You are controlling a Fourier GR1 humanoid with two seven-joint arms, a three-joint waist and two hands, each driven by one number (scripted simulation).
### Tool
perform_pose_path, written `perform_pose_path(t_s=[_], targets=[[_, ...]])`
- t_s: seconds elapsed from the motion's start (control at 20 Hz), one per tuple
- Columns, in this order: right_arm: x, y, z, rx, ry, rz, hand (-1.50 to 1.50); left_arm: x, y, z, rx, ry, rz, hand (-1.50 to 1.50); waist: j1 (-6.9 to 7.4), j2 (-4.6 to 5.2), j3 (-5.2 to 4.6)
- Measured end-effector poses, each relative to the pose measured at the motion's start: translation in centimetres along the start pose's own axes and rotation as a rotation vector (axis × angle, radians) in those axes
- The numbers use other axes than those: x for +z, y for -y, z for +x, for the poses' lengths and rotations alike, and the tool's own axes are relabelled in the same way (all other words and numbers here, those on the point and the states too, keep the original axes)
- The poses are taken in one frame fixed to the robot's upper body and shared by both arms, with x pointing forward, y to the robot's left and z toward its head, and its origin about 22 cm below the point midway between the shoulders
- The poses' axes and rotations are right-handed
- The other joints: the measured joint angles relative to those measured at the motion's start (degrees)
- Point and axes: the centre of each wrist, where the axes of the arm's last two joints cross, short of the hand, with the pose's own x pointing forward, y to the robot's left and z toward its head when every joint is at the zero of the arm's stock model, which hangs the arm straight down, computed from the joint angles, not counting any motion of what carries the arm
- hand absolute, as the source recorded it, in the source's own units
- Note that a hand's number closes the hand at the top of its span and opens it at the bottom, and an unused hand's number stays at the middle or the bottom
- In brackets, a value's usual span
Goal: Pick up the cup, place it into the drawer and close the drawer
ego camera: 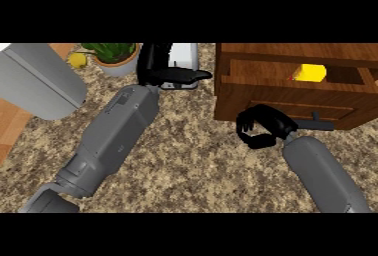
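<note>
Cup, yellow, sits inside the open drawer. Right hand is curled on nothing, low at the drawer front, just left of the handle. Left hand rests open near the far edge. Risk: an off-centre push may slip off the panel, leaving the drawer ajar.

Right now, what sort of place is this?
Probably a kitchen: a speckled stone countertop, a wooden drawer standing open with a yellow cup inside, and a potted plant at the back.
</note>
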Motion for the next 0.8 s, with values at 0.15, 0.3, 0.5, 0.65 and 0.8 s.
perform_pose_path(t_s=[0.15,0.3,0.5,0.65,0.8], targets=[[-0.7,1.7,-1.2,-0.019,0.005,-0.062,1.5,0.5,-1.0,0.0,0.011,0.0,-0.006,-1.5,1.19,0.36,0.14],[-0.6,4.0,-2.3,-0.046,0.008,-0.145,1.5,1.2,-2.2,-0.1,0.02,-0.003,-0.009,-1.5,2.12,0.7,0.24],[-0.8,6.4,-2.7,-0.101,0.013,-0.211,1.5,1.8,-3.9,0.0,0.021,-0.009,-0.022,-1.5,3.24,1.12,0.48],[-0.6,6.5,-3.2,-0.144,0.024,-0.212,1.5,2.0,-4.6,0.2,0.021,-0.015,-0.033,-1.5,3.62,0.96,0.48],[-0.2,6.8,-3.6,-0.184,0.034,-0.205,1.5,2.4,-5.2,0.3,0.019,-0.016,-0.044,-1.5,4.13,0.94,0.53]])
